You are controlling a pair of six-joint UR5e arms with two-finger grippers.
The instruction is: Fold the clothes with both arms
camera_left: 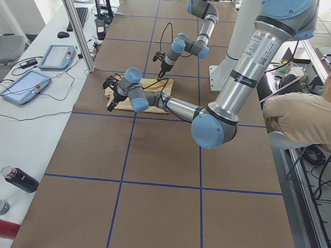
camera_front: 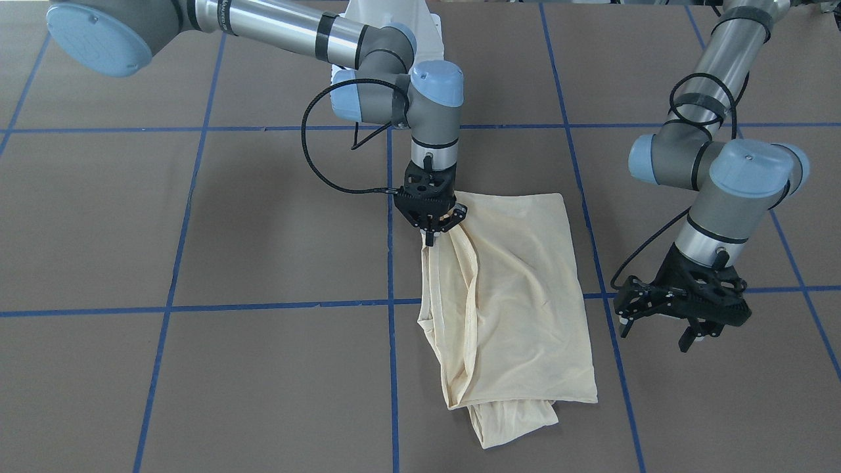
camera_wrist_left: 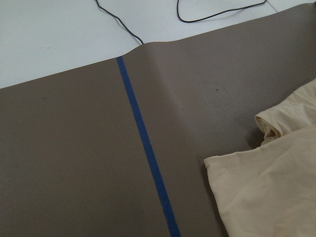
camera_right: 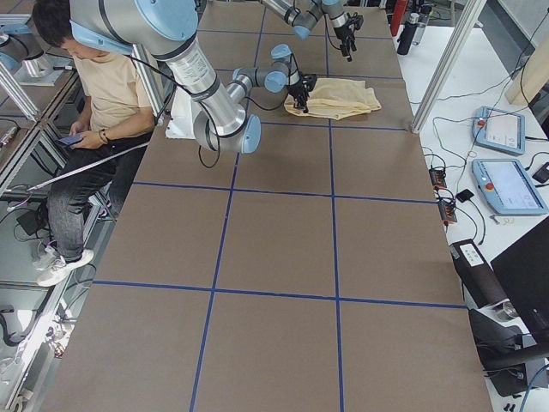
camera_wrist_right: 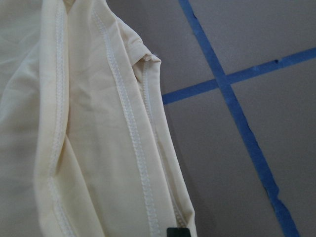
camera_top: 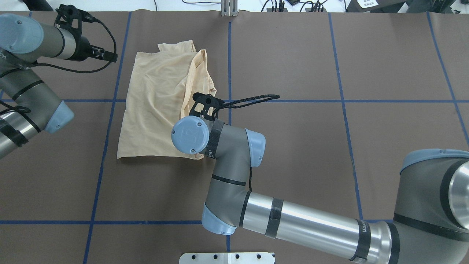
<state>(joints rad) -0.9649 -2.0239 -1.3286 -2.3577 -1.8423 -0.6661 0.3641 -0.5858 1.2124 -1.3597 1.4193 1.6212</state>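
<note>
Right black two-finger gripper [camera_front: 430,235] is clenched on the 11 o'clock corner (front view) of the folded pale cream shirt [camera_front: 525,295], probably to pull the next fold over. Left black gripper [camera_front: 657,328] hangs spread and empty at the shirt's 3 o'clock, clear of the cloth. Shirt lies mid-table on the brown mat [camera_front: 263,230].

Dark lettering is printed along the silver tube of the right arm [camera_front: 263,26], just beside a black band. In the front-facing view only a beginning like "UNIVERSAL" can be made out. In the overhead view a few letters of such lettering are seen low on the same tube, at the near right, too cropped to be read. No emblem can be seen on the blue joint cap [camera_top: 190,136] at that arm's wrist. Similar lettering runs along the left arm [camera_left: 250,62], too small to be read.
</note>
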